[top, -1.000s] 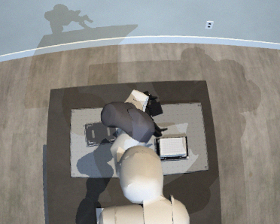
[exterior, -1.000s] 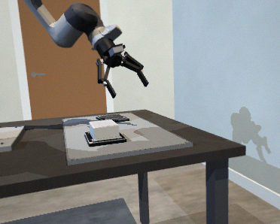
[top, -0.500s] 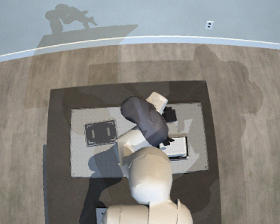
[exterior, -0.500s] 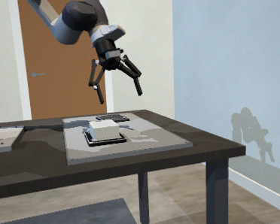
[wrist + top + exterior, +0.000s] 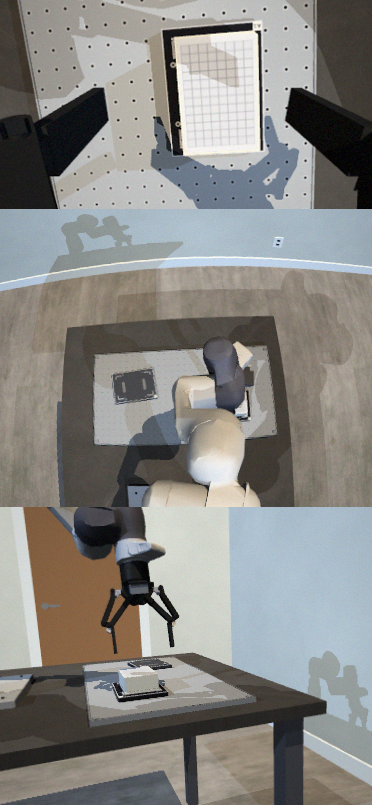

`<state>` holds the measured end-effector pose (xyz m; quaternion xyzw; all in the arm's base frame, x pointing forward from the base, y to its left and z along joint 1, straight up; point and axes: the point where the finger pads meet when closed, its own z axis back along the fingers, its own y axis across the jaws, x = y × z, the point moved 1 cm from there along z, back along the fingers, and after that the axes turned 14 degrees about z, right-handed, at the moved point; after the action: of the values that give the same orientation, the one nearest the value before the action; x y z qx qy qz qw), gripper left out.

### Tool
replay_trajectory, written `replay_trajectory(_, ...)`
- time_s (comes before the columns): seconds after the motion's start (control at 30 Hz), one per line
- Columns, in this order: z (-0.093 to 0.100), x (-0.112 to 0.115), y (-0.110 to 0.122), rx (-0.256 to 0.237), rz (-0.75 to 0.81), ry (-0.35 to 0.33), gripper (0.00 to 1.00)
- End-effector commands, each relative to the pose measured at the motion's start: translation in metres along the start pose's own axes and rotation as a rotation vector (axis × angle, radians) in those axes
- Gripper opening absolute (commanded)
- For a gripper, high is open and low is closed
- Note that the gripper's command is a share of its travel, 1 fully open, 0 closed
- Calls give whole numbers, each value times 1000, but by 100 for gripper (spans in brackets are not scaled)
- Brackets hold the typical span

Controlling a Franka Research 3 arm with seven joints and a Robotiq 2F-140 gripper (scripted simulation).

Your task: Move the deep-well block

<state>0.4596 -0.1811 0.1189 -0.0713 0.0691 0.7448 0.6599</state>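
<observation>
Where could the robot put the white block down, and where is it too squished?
The other nest sits bare, with bare pegboard around it and toward the block. It is crowded at the block's own nest, where the open gripper hangs right above.
</observation>
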Motion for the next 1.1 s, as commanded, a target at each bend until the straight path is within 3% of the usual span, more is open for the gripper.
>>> replay_trajectory(0.0, -5, 2, 15, 2, 105, -136, 100)
replay_trajectory(0.17, -8, 2, 22, -14, 81, -195, 100)
replay_trajectory(1.07, -8, 2, 23, -16, 78, -202, 100)
